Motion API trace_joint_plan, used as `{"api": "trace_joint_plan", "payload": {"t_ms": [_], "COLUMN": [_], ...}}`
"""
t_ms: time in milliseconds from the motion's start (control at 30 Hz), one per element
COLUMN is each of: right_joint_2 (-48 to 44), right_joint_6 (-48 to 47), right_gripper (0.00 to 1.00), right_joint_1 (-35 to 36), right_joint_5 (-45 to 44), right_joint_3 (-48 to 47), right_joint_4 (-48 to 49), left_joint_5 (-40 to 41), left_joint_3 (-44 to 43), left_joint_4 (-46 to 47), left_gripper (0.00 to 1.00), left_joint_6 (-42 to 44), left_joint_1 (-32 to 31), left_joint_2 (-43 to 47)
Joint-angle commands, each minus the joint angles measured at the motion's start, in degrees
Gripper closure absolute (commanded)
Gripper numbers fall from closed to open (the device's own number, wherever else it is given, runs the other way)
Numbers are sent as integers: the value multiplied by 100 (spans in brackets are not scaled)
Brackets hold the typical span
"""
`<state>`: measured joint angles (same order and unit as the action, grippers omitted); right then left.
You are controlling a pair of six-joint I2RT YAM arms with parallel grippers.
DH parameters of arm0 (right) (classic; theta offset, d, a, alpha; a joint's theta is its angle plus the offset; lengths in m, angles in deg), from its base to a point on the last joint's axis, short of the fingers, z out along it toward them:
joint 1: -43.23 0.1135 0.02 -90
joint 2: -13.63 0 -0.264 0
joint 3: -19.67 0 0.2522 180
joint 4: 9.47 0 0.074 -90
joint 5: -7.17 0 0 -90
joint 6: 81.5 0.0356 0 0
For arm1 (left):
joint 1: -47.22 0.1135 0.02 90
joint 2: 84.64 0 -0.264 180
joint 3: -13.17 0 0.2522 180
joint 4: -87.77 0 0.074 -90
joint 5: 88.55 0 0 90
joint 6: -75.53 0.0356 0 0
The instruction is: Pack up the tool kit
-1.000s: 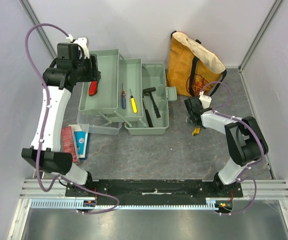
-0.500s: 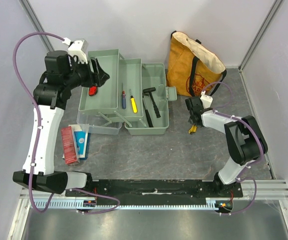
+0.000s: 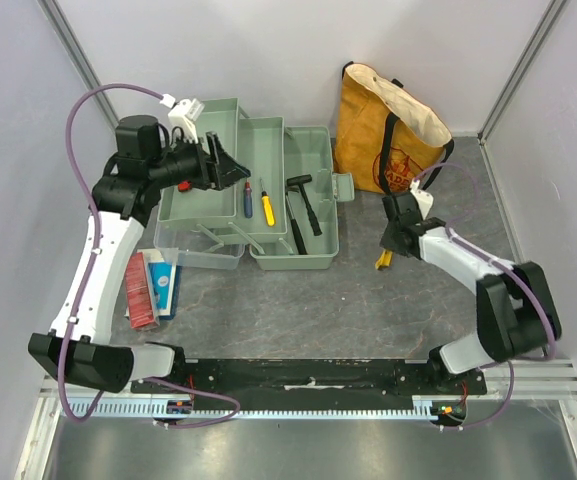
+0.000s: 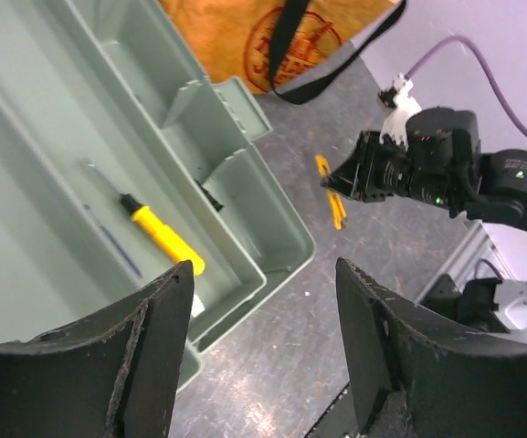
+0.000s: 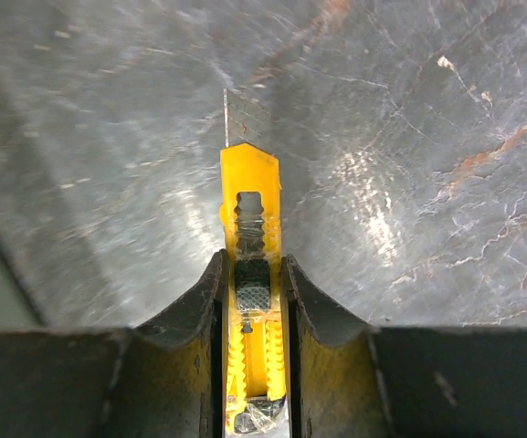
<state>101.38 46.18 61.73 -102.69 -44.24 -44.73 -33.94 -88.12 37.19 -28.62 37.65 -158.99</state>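
The sage-green toolbox (image 3: 318,235) stands open with its trays (image 3: 196,205) folded out. Inside lie a yellow-handled screwdriver (image 3: 267,208) (image 4: 163,239), a blue one (image 3: 248,202) and a black hammer (image 3: 305,200). A red-handled tool (image 3: 211,186) lies in the left tray. My left gripper (image 3: 230,165) (image 4: 263,274) hovers open and empty over the trays. To the right of the box, my right gripper (image 3: 392,247) (image 5: 251,265) is shut on a yellow utility knife (image 3: 382,261) (image 5: 250,196) (image 4: 333,193), low over the table, blade tip pointing away from the wrist.
A mustard tote bag (image 3: 388,125) (image 4: 245,32) leans on the back wall right of the toolbox. Red and blue packets (image 3: 148,285) lie at the left beside the clear lid (image 3: 200,257). Grey walls close in on both sides.
My left gripper swung right over the trays. My right gripper closed on the yellow utility knife.
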Motion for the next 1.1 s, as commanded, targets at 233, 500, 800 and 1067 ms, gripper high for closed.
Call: {"api": "trace_joint_plan", "payload": {"t_ms": [233, 500, 800, 1067], "right_joint_2": [-1936, -2166, -796, 593], "right_joint_6": [38, 697, 312, -285], "right_gripper": [90, 90, 90, 90], "right_joint_1": [-4, 328, 1804, 3035], "right_joint_5": [2325, 3682, 2831, 1725], "right_joint_3": [-847, -1110, -2612, -4142], "right_joint_4": [285, 2052, 2272, 2290], "left_joint_5": [-933, -366, 3158, 4251], "left_joint_3": [341, 500, 412, 280], "left_joint_4": [1167, 1599, 510, 0], "left_gripper": [30, 30, 30, 29], "left_joint_6": [-641, -1081, -870, -791], "left_joint_1": [-836, -1241, -1197, -442], "left_joint_2": [61, 122, 833, 1018]}}
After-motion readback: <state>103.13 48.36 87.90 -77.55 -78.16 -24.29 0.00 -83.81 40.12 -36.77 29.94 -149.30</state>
